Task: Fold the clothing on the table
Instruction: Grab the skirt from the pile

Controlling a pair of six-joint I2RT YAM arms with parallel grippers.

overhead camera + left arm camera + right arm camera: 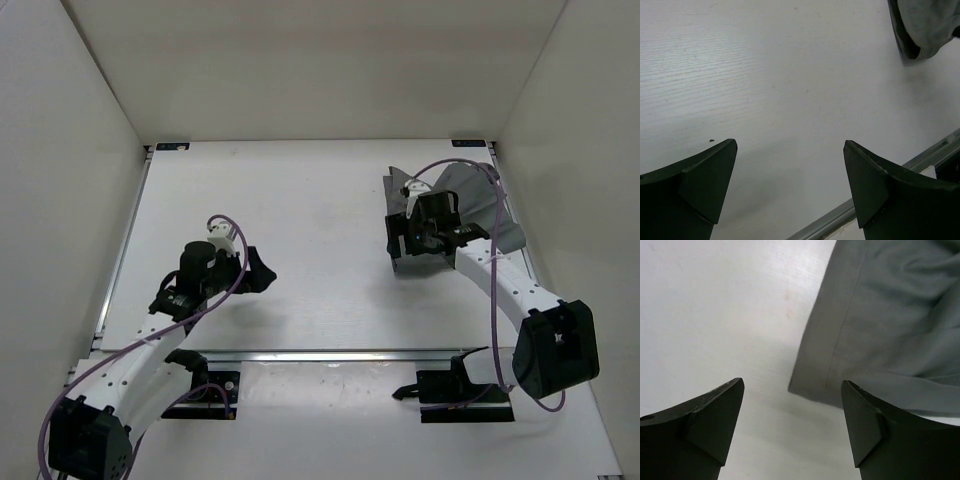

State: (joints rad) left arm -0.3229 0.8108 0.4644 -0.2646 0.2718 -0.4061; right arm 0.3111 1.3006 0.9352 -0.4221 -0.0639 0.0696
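Note:
The dark grey clothing (476, 196) lies crumpled at the far right of the white table (320, 215), close to the right wall. My right gripper (408, 252) hovers over its left edge. In the right wrist view, the clothing (885, 315) fills the upper right, and its hemmed corner lies just ahead of the open right gripper (792, 382), and shows between its fingertips. My left gripper (257, 269) stands open over the left middle of the table, well away from the garment. The left gripper (790, 142) holds nothing; a grey fold of the clothing (927, 22) shows at the top right corner.
A metal rail (330, 353) runs along the table's near edge and shows as a rail (880, 192) beside the left fingers. Another rail (122, 255) lines the left side. White walls enclose the table on three sides. Purple cables loop over both arms.

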